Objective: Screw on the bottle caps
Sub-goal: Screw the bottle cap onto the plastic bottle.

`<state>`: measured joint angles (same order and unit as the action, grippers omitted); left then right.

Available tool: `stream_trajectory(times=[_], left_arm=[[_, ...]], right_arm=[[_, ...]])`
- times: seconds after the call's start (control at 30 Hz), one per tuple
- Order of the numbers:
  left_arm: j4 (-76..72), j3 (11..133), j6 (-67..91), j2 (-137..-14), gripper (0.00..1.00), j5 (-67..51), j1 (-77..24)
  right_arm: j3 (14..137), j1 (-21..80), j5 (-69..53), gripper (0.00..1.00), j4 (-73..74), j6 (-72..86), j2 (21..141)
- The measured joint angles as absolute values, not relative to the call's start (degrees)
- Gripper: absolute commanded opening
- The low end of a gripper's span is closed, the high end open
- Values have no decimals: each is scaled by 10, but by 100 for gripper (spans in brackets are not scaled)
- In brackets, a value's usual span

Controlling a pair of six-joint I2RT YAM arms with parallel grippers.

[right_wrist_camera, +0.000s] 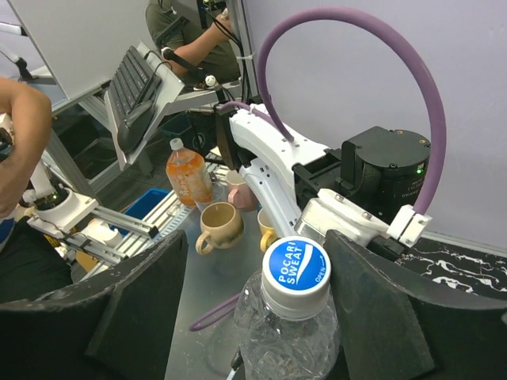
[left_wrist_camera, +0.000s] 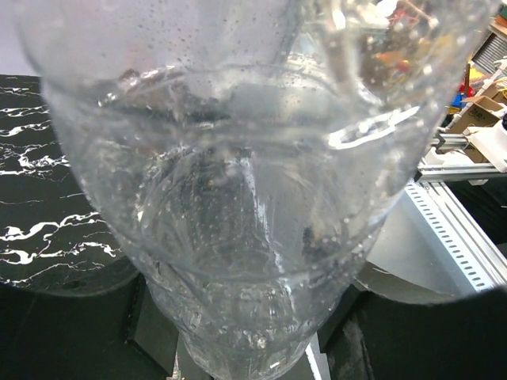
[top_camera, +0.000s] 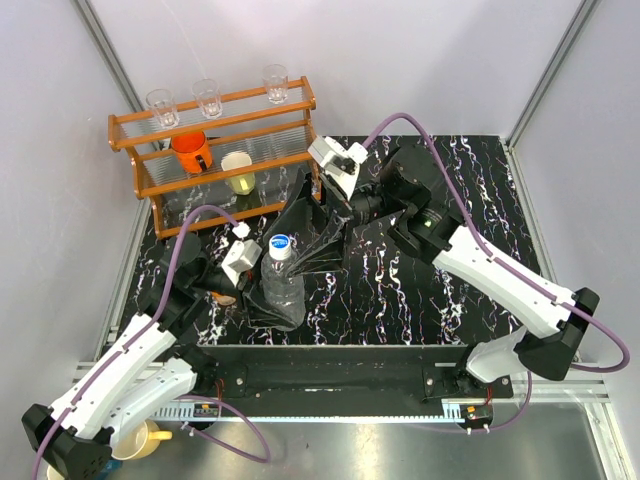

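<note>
The clear plastic bottle (top_camera: pixel 284 290) is held in the air above the near left of the mat and fills the left wrist view (left_wrist_camera: pixel 253 182). My left gripper (top_camera: pixel 258 280) is shut on its body, with dark fingers (left_wrist_camera: pixel 150 317) on either side. The cap (right_wrist_camera: pixel 295 273), blue on top with a white side, sits on the bottle's neck (top_camera: pixel 280 243). My right gripper (right_wrist_camera: pixel 257 277) is open, with a finger on each side of the cap and a gap on the left. A bit of orange (top_camera: pixel 225 298) shows under the left wrist; I cannot tell what it is. The orange cap is out of view.
A wooden rack (top_camera: pixel 215 160) at the back left holds clear glasses (top_camera: pixel 207 97), an orange mug (top_camera: pixel 190 151) and a pale cup (top_camera: pixel 238 170). Past the near edge stand mugs (right_wrist_camera: pixel 222 227) and a bottle of orange drink (right_wrist_camera: pixel 188 172).
</note>
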<state>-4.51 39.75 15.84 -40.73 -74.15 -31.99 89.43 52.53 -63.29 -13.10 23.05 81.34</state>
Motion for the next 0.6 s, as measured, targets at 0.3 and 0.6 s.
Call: stream_trajectory(times=[0.3,0.6], left_arm=[[-43,397,148,-406,0,-737,-322],[-27,397,136,-403,0,-724,-320]], right_arm=[[894,520,-640,44,-157,258,824],[903,510,-620,2,-122,231,829]])
